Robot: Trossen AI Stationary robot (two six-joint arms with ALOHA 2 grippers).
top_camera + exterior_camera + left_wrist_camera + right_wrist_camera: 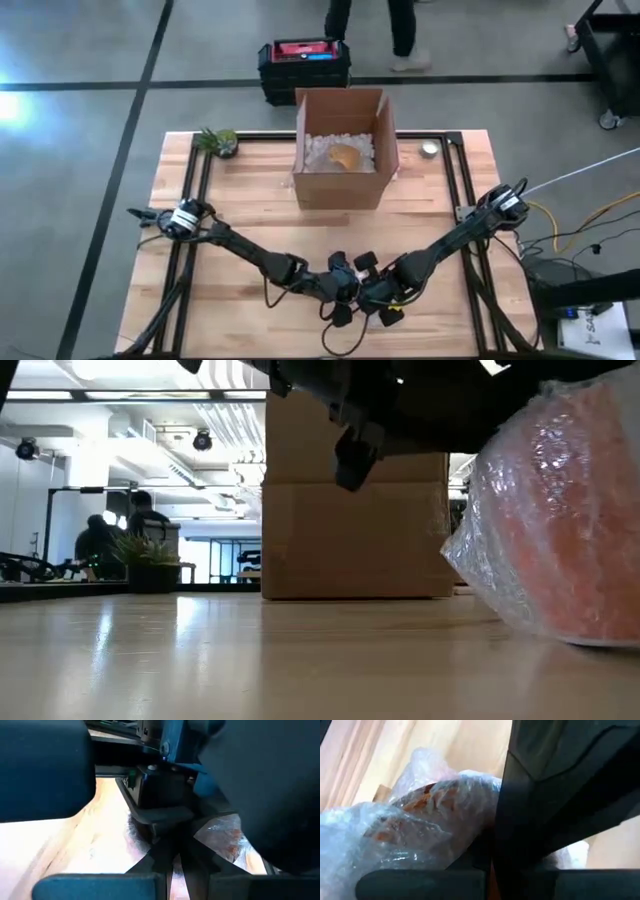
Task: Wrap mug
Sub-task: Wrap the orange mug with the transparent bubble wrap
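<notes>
The orange mug (pixel 565 510), wrapped in clear bubble wrap (pixel 420 815), stands on the table near its front edge. The high view hides it under both grippers, which meet over it: my left gripper (pixel 340 285) from the left, my right gripper (pixel 380 295) from the right. In the left wrist view my left fingers (pixel 172 855) close to a point beside the wrap (pixel 225 832), right under the other gripper's dark body. The right wrist view is filled by the wrapped mug and a dark gripper part (pixel 550 795). My left gripper has its two fingertips closed together at the edge of the bubble wrap (pixel 210 837), low over the table. The right gripper's body hides the exact place of contact, so I cannot tell which part of the wrap it has. The wrapped mug rests on the table.
An open cardboard box (pixel 342 150) with white packing fill and a tan wrapped item stands at the table's far middle. A small potted plant (pixel 218 141) is at the far left corner and a small round object (pixel 429 149) at the far right. A person stands beyond the table.
</notes>
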